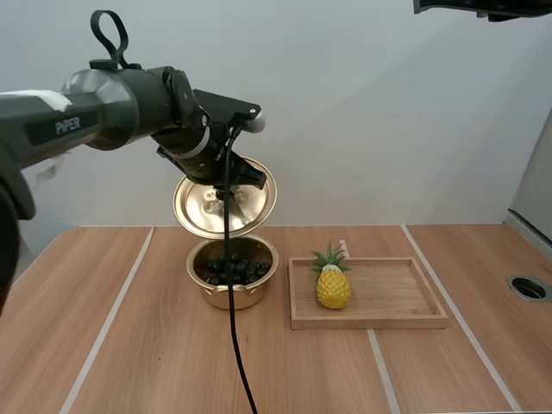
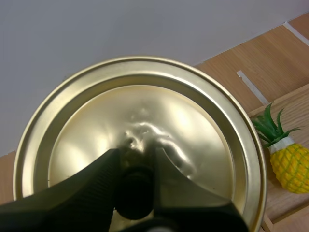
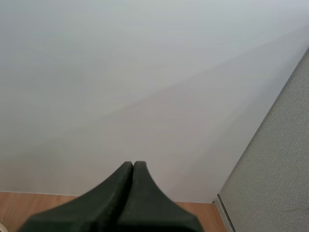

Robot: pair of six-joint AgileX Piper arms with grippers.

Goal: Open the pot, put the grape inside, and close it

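Pot (image 1: pixel 254 291) open, lid (image 1: pixel 203 207) tilted above rim, left hand (image 2: pixel 136 162) pinching it

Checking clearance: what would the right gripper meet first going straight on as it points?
Likely the pale wall: the right gripper, jaws shut, aims above the table's far edge; the way to it looks free, depth unclear.

Bright, even, diffuse light with no hard-edged shadows. In the high view the pale wall (image 1: pixel 388 112) is evenly lit, and the wooden table (image 1: pixel 112 345) carries only soft, faint shadows close against the pot (image 1: pixel 233 291) and the wooden tray (image 1: pixel 371 321). In the left wrist view the golden lid (image 2: pixel 193 111) mirrors the light in broad pale glare patches, rippled near its middle, while the left gripper (image 2: pixel 136 157) reads as a nearly flat black shape. In the right wrist view the wall shades gently from paler to greyer behind the dark right gripper (image 3: pixel 133 165).
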